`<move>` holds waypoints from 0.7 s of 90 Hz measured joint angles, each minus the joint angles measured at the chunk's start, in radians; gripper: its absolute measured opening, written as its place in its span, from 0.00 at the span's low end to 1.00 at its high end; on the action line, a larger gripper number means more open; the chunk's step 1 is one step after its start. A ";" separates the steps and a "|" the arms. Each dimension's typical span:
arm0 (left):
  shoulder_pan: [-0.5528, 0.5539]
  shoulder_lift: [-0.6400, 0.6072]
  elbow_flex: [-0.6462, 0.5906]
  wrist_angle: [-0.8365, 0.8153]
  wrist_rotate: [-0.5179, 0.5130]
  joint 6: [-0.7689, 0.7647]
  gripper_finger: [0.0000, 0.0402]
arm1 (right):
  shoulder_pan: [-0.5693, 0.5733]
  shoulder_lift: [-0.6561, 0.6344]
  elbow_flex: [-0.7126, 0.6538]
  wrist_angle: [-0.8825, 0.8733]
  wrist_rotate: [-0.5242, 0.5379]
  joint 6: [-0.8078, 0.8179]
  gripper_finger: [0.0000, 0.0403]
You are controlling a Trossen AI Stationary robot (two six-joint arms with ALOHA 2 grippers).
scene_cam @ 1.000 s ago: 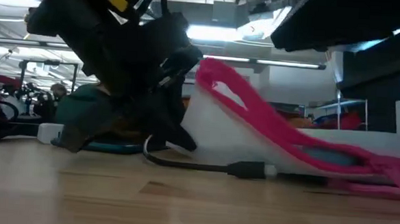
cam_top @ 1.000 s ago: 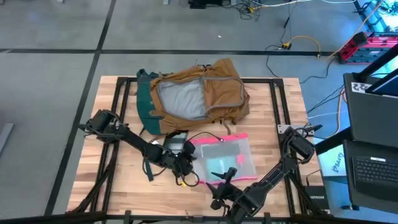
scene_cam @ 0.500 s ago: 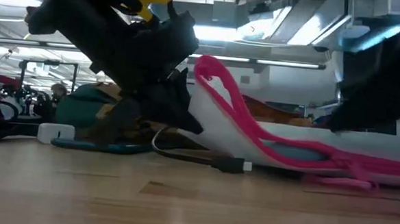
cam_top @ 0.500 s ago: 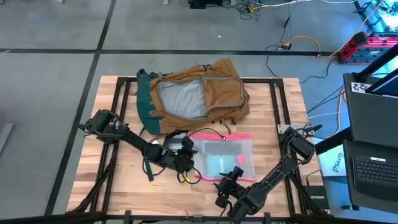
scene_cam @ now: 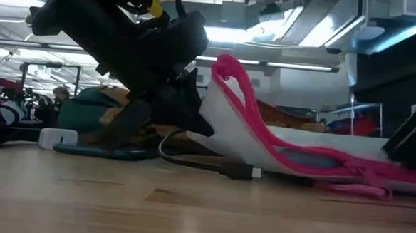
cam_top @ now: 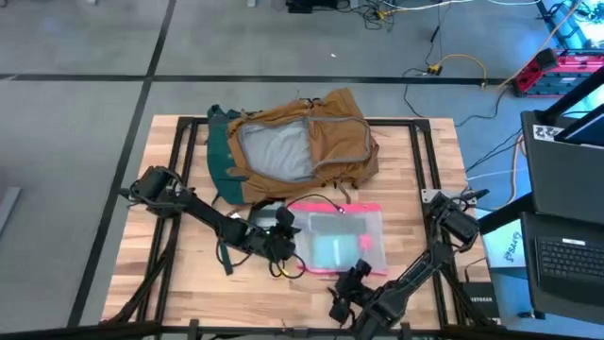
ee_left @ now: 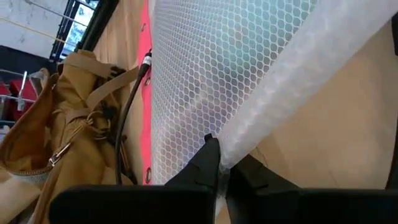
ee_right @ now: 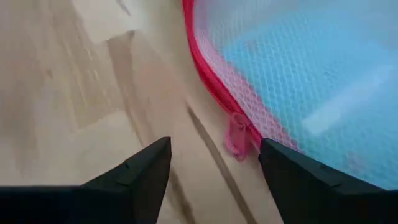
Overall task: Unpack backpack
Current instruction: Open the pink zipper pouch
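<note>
Left gripper (ee_left: 219,167) pinching pouch (cam_top: 337,236) edge, right gripper (ee_right: 211,163) spread beside zip pull (ee_right: 237,138); thin hold, pouch liable to slip.

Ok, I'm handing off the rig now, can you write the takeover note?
Left hand: shut on the edge of the clear mesh pouch with pink zip trim, lifting that side off the wooden table.
Right hand: open, empty, by the pouch's near edge and pink zip pull.
Tan fabric backpack with teal base: open at the table's far side, grey lining showing.
Done: pouch out.
Left: release it; check the backpack for more.
</note>
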 joint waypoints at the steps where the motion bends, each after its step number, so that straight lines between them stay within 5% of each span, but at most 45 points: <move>1: 0.000 0.000 0.000 0.001 0.000 0.000 0.00 | -0.002 0.001 -0.002 0.002 -0.003 0.001 0.58; 39: 0.001 -0.002 0.001 0.000 0.000 0.003 0.00 | -0.092 0.000 -0.085 0.061 -0.020 -0.016 0.56; 63: 0.000 -0.002 0.001 -0.001 0.015 0.003 0.00 | -0.098 0.002 -0.087 0.038 -0.015 -0.029 0.30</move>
